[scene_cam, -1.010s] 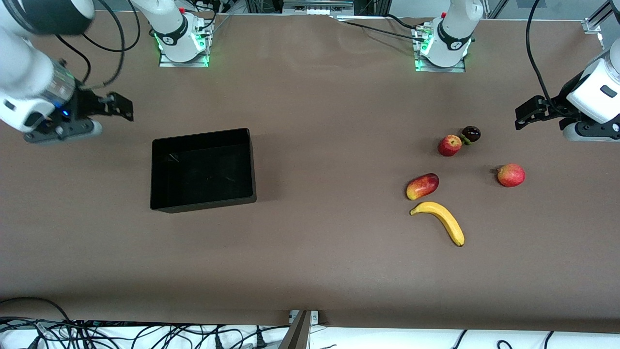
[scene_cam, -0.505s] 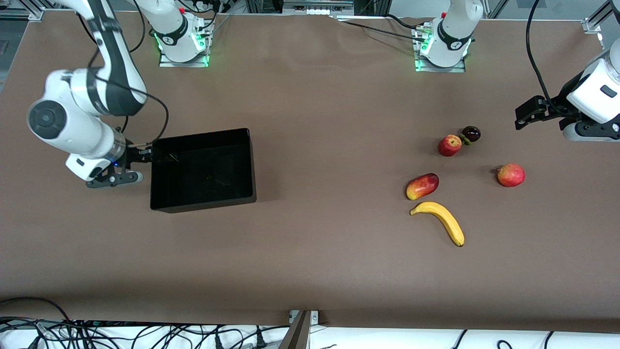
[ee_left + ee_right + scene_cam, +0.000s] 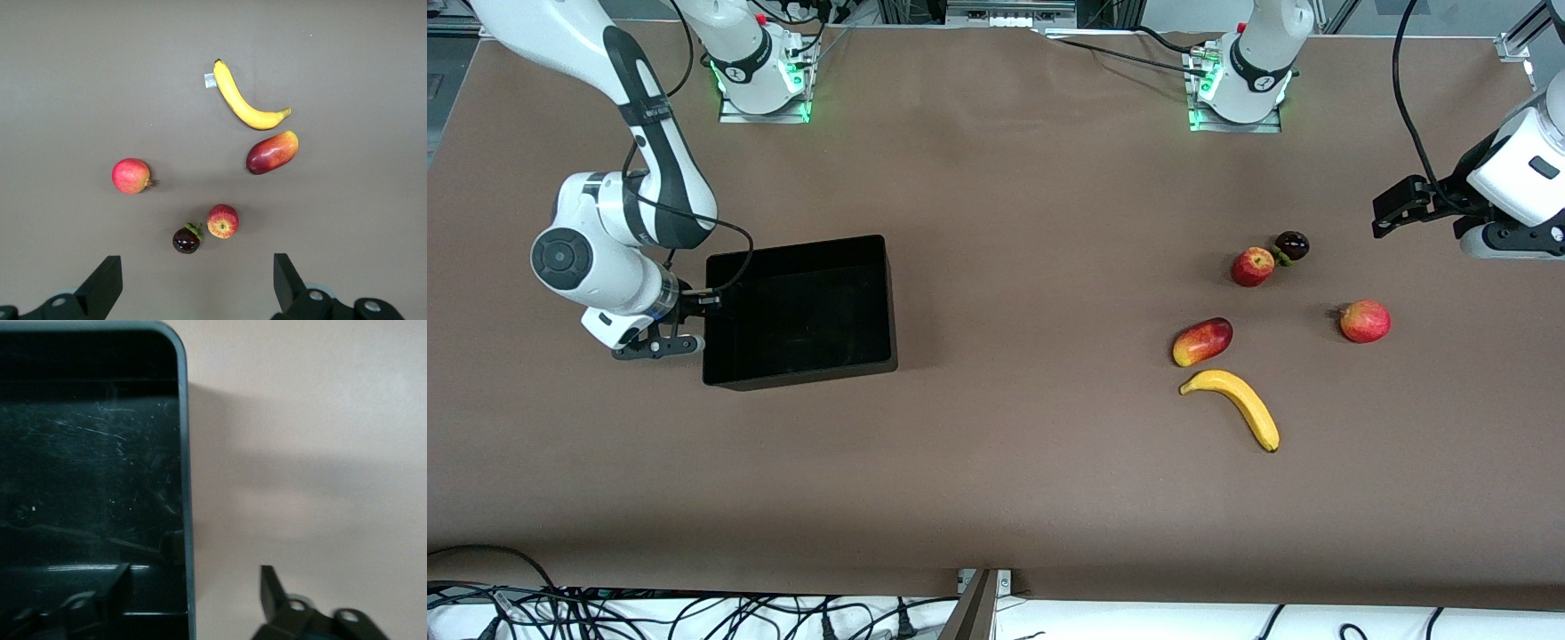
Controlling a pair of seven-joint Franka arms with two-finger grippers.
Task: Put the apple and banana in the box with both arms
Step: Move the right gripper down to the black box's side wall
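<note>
Right wrist view shows our right end effector [image 3: 193, 587] with its fingers apart across the wall of the box [image 3: 800, 253], one finger inside and one outside. We judge the next step is to close squarely on this wall. The left end effector [image 3: 193, 283] waits wide open above the apple [image 3: 223, 221]; the banana [image 3: 1234, 405] lies nearer the front camera.
</note>
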